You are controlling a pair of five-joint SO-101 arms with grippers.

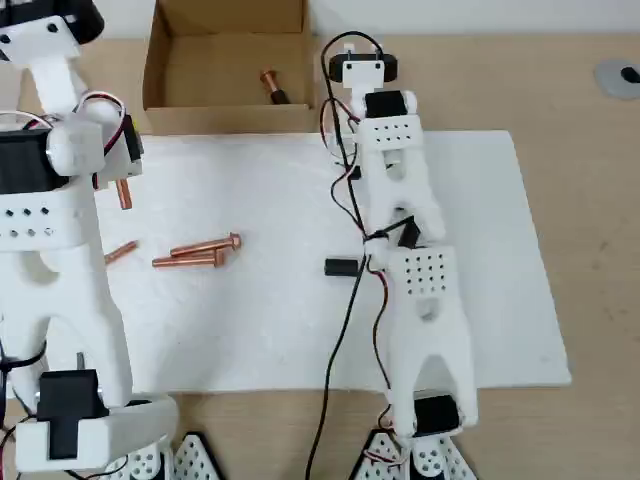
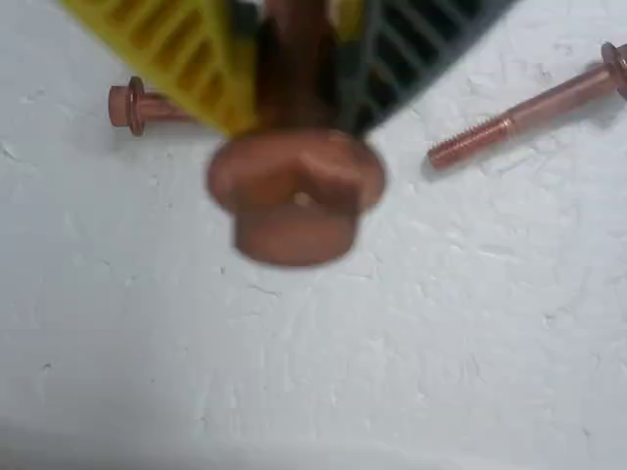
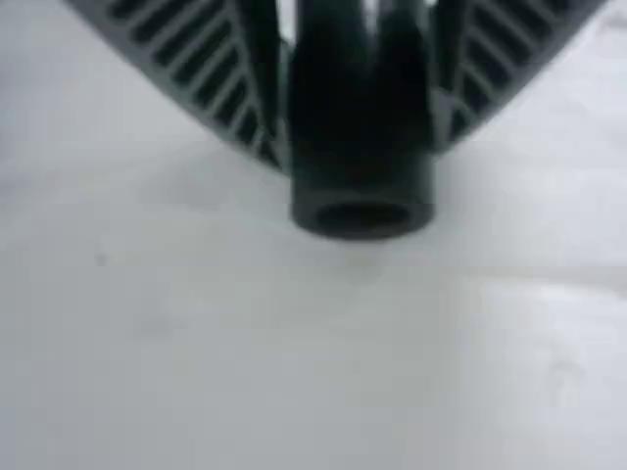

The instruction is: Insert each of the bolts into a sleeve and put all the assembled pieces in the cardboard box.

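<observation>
My left gripper [image 1: 122, 178] hangs over the left side of the white mat [image 1: 300, 330], shut on a copper bolt [image 1: 124, 194]. In the left wrist view that bolt [image 2: 294, 201] points head-first at the camera, clamped between the yellow and black fingers [image 2: 186, 59]. My right gripper [image 1: 362, 264] sits near the mat's middle, shut on a black sleeve [image 1: 341, 267]. The sleeve's open end [image 3: 362, 196] sticks out between the dark fingers [image 3: 196, 78], just above the mat. Three loose bolts [image 1: 205, 245] lie on the mat between the arms. The cardboard box [image 1: 160, 60] stands at the back.
Inside the box lies one bolt with a dark sleeve [image 1: 272, 86]. Two loose bolts [image 2: 529, 113] [image 2: 137, 105] lie on the mat beneath my left gripper. The mat's right half holds a loose black sleeve. A grey disc [image 1: 618, 78] sits at the table's far right.
</observation>
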